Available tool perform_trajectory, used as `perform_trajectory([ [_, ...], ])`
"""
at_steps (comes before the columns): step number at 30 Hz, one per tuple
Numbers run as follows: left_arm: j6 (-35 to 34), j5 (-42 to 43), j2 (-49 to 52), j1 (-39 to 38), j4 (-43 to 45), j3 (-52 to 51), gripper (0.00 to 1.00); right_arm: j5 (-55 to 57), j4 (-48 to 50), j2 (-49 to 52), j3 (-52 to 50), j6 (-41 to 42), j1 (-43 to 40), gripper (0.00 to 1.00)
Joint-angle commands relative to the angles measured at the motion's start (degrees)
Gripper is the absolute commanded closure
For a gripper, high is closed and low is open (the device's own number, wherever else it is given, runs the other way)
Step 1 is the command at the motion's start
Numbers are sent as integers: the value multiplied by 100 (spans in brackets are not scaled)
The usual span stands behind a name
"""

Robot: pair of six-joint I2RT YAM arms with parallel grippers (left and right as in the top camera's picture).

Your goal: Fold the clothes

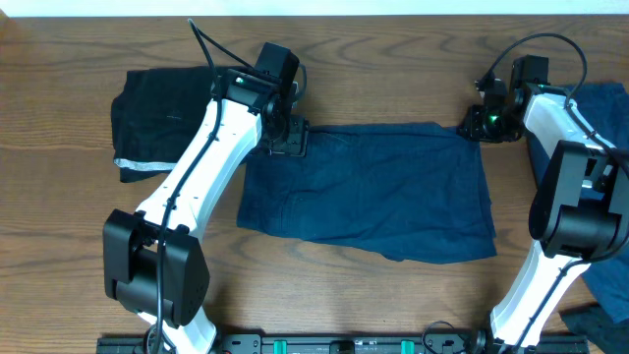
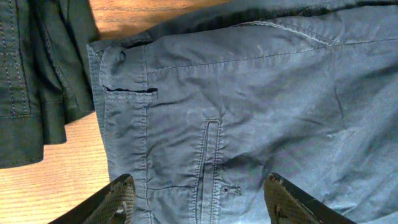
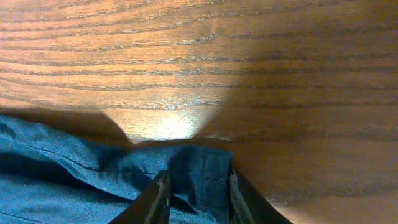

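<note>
A brown wood-grain table [image 1: 393,59] fills nearly the whole overhead view. A thin pale strip [image 1: 393,5] runs beyond its far edge; nothing more of the room shows. A black rail [image 1: 344,344] with green parts lies along the near edge, between the bases of two white-and-black arms.

Navy shorts [image 1: 373,187] lie spread flat at the centre of the table, waistband toward the far side, the near edge slightly uneven. To the left, just beside them, sits a folded black piece [image 1: 157,108] with a white strip [image 1: 138,164] along its near edge. At the right edge more navy cloth [image 1: 614,103] lies partly under the right arm.

The left gripper [image 1: 285,133] is at the far left corner of the shorts. Its wrist camera shows the left gripper [image 2: 199,202] with jaws wide apart, holding nothing, above the shorts [image 2: 249,112] with their stitched pocket slit and belt loop. The black piece [image 2: 31,81] lies alongside, bare wood [image 2: 143,15] between and beyond them.

The right gripper [image 1: 482,123] is at the far right corner of the shorts. Its wrist camera shows the right gripper [image 3: 198,199] with jaws drawn close, closing on a raised fold of the shorts [image 3: 62,168] that fills the gap between them. Ahead lies bare table [image 3: 199,62], with a bright glare [image 3: 171,127] on the wood just past the cloth and shadow to either side.
</note>
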Motion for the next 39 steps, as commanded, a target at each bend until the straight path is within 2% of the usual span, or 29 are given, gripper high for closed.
perform_trajectory([
  [1, 74, -74, -61, 31, -35, 24, 32, -127, -37, 11, -105, -120, 26, 75],
  [5, 74, -74, -61, 31, -35, 24, 32, -122, -37, 11, -105, -120, 24, 93],
  [7, 74, -74, -61, 31, -31, 24, 32, -122, -39, 11, -105, -118, 17, 99],
  [16, 79, -374, 153, 138, 105, 24, 32, -122, -83, 11, -105, -118, 17, 99],
  [19, 109, -374, 328, 341, 144, 24, 24, -118, -83, 11, -105, -118, 15, 99],
  [23, 234, -348, 511, 765, 280, 24, 23, -118, -83, 11, -105, -118, 15, 99],
  [27, 761, 125, 656, 1064, 422, 24, 23, -120, -83, 11, -105, -116, 17, 99],
  [32, 1093, 518, 857, 1139, 649, 24, 23, -120, -94, 11, -105, -116, 17, 99],
  [39, 1156, 892, 1305, 1139, 920, 24, 23, -74, -127, 11, -105, -116, 17, 99],
])
